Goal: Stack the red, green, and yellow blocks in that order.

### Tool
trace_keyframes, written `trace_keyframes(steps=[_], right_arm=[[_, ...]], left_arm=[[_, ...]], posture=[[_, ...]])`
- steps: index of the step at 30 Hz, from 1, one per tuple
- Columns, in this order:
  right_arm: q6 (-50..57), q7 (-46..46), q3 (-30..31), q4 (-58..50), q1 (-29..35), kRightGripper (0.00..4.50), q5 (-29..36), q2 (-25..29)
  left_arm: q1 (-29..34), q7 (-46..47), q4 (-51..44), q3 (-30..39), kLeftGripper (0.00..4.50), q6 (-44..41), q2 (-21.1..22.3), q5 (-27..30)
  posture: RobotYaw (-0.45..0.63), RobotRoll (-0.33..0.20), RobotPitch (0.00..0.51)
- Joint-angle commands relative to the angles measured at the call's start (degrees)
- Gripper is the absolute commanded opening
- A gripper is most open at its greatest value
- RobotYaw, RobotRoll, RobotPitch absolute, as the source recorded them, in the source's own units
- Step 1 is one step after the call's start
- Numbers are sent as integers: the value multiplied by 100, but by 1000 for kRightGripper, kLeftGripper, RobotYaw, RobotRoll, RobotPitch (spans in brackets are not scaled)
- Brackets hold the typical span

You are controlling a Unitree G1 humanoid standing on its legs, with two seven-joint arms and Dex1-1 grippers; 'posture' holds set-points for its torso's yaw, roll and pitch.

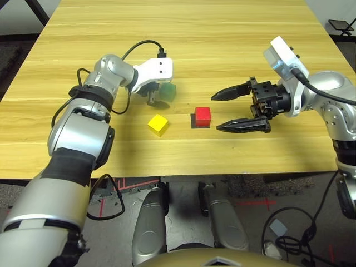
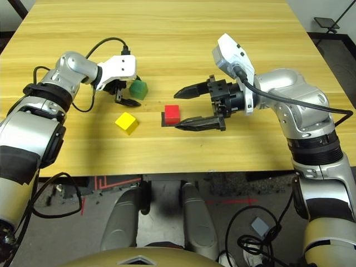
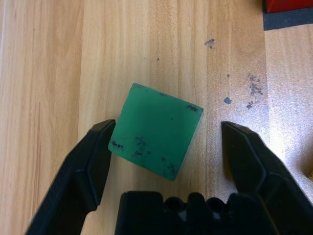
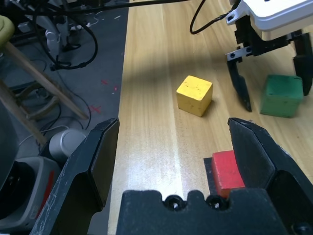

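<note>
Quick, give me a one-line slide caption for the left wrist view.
Open left pincer straddling the green block on the wooden table, fingers not yet closed on it.

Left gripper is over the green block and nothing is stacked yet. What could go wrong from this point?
1. The green block sits skewed between the open left gripper's fingers, one finger near a corner, so closing may twist or squeeze it out.
2. The red block sits on a black patch, with the open right gripper well above the table; either arm could nudge it.
</note>
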State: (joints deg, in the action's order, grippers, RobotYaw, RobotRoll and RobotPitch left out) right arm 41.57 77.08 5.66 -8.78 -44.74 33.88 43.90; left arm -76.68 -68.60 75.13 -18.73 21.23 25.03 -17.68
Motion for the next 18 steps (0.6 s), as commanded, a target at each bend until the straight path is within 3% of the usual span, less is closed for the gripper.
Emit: trace_keyframes(steps=[1,3,4,12,18], right_arm=[[-47,8,-43,16,-6,4500,13,53],[-94,22,-21,82,-16,4500,-19,40],[-131,31,-6,116,-14,4500,-42,33],[-362,164,119,412,-14,4500,-190,17],[-770,411,196,1036,206,4500,-549,196]], left_arm=[[85,11,88,48,2784,-61,9,-76],[74,34,75,114,2120,-41,18,-63],[72,65,66,108,2053,8,37,-98],[-110,-29,23,296,2053,-219,89,38],[-788,-430,-311,737,2053,-981,133,427]], posture=[[-222,-128,253],[-213,-127,256],[-209,-126,255],[-154,-124,253],[-67,-105,250]])
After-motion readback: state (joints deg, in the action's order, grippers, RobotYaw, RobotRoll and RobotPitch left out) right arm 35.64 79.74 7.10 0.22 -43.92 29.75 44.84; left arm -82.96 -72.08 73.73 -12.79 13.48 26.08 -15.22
